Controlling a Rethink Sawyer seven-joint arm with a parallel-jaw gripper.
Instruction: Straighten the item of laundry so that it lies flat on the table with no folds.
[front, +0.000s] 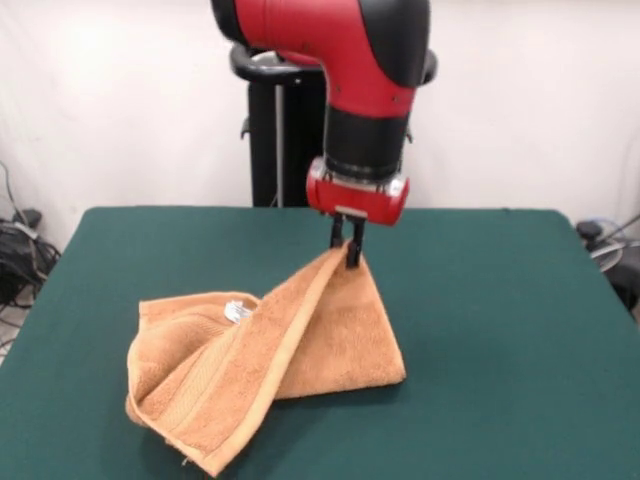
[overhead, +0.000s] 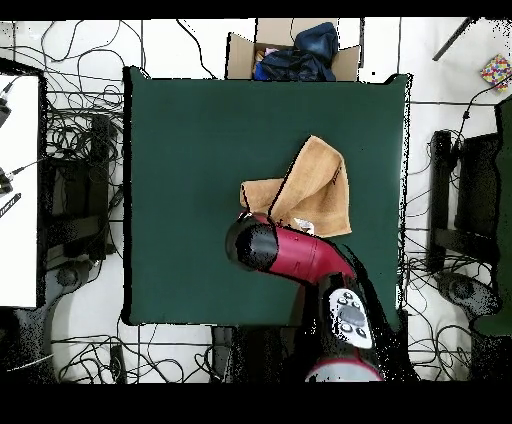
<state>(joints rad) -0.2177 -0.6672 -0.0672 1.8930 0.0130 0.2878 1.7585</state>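
Orange-tan terry drapes in a tent on the green table (front: 520, 300) as the towel (front: 250, 365) hangs by one raised corner. From the front, its left part lies crumpled on the felt, a small white label (front: 237, 311) showing near the top of the heap, and a pale border band climbs along the folded edge toward the peak. At that peak the gripper (front: 348, 243) pinches the cloth, fingers pressed together on the corner, beneath the red arm (front: 350, 60) reaching down from above. To the right the towel slopes back to the felt. From overhead the towel (overhead: 310, 185) sits right of the table's (overhead: 180, 200) middle, partly under the arm (overhead: 290, 250).
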